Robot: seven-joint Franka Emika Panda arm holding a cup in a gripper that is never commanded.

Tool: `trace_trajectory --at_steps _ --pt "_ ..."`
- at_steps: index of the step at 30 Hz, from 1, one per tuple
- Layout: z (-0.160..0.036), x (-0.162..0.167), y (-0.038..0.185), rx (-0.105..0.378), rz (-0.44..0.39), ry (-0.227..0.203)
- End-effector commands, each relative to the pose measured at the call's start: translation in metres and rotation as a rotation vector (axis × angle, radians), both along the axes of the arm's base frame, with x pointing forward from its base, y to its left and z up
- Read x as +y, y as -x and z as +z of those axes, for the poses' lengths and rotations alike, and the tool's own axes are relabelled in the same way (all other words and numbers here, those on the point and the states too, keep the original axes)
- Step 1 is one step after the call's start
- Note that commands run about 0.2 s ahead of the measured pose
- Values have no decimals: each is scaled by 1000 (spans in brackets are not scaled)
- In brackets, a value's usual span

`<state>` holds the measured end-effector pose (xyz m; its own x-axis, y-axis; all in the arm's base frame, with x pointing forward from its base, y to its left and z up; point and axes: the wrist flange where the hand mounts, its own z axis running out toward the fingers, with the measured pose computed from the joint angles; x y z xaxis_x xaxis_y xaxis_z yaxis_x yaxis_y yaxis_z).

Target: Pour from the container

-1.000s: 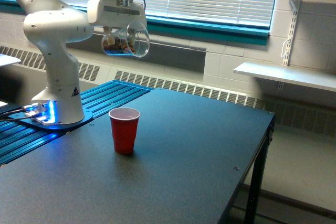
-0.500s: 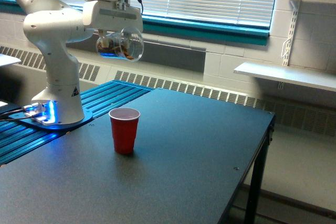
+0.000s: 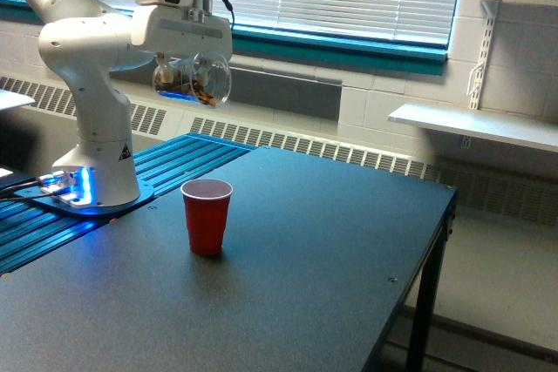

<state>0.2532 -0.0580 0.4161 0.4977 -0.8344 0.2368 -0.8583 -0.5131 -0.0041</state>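
Holding the container (image 3: 193, 79) up high, the claw (image 3: 183, 57) pinches it from above, squeezed onto its sides. The container is a clear cup lying on its side in the air, with its open mouth facing the exterior view's right. Brown bits sit low inside it. It hangs well above the counter (image 3: 288, 267), up and a little toward the exterior view's left of the red cup (image 3: 207, 216). The red cup stands upright on the counter with its mouth open to the top, near the arm's white base (image 3: 96, 172).

I think the step now is lining up the pour. To do it well, the container's mouth should come right over the red cup's opening before it tips more. It looks too high now, so bits could bounce out or miss. Coming lower and closer would help. Then the tip should go slowly, so the bits slide out a few at a time and land inside. The claw needs a firm squeeze so the smooth cup does not slip. It should not bump the red cup, which looks light and could fall over.
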Motion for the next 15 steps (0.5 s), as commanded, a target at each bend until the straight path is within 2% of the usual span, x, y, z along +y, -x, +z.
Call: trace_trajectory --at_steps 1,15 --pt "-17 -2 8 50 -16 1" --pt "-21 -5 12 90 -44 3"
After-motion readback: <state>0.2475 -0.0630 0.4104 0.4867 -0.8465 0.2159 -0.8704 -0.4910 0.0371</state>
